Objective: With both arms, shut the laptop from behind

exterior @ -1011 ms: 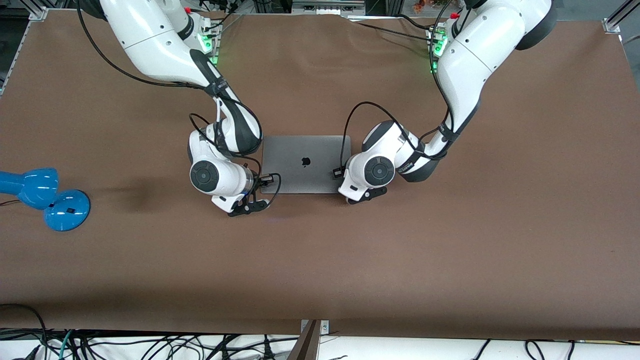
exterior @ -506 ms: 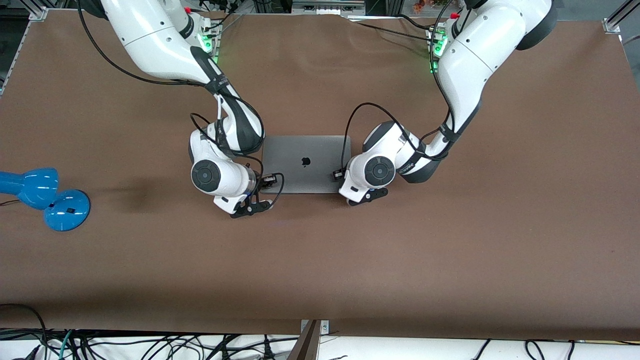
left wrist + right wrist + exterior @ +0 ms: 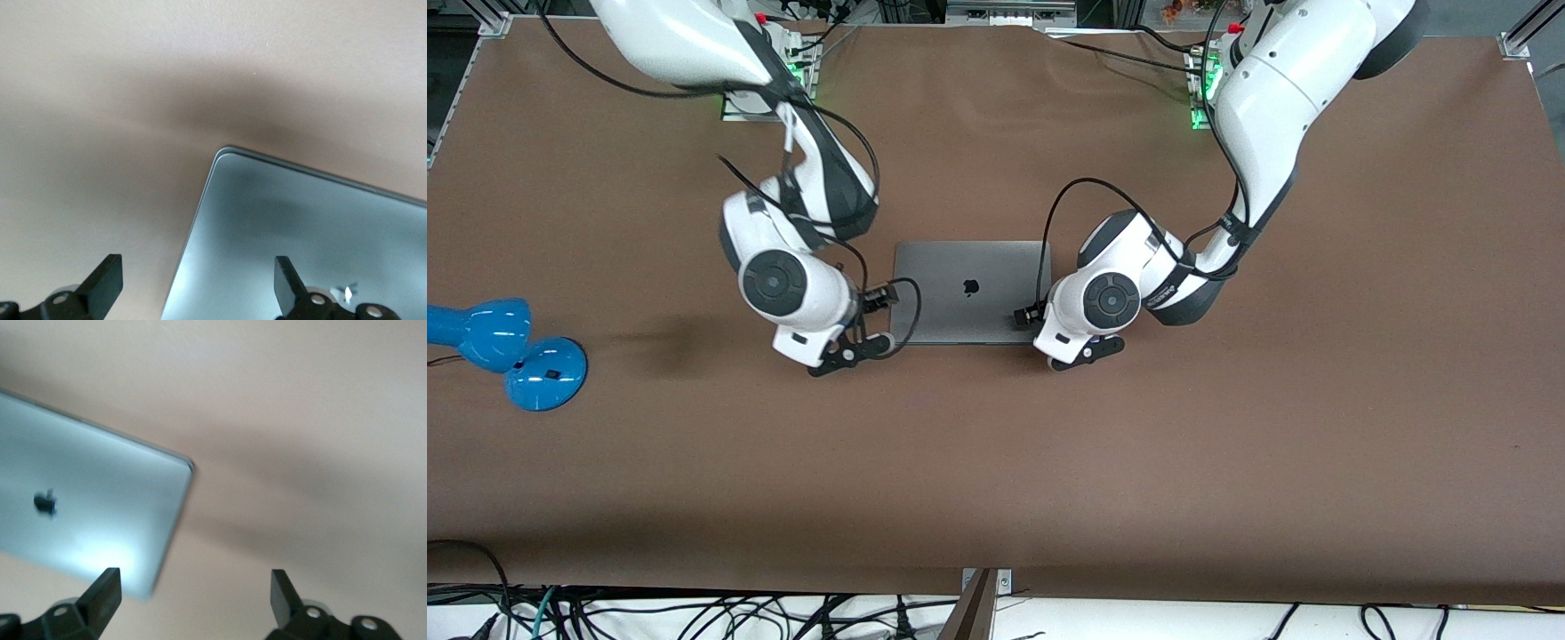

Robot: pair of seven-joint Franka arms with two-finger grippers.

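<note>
Laptop [image 3: 971, 291] lies shut at mid-frame on the table [image 3: 1227, 444]; right gripper [image 3: 845, 348] has just drifted off its edge toward frame left, left gripper [image 3: 1080, 348] barely moved, both jaws spread and empty; closing looks finished

right hand [image 3: 845, 351] has drawn away from the laptop [image 3: 971, 292]

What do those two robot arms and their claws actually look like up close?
Both arms are glossy white with rounded segments, black bands at the joints and round grey caps on the wrist joints. Loose black cables loop along each one. The left gripper and right gripper are small black two-finger claws; the wrist views show flat, wedge-shaped black fingers with silver screws. Green lights glow near the bases.
</note>
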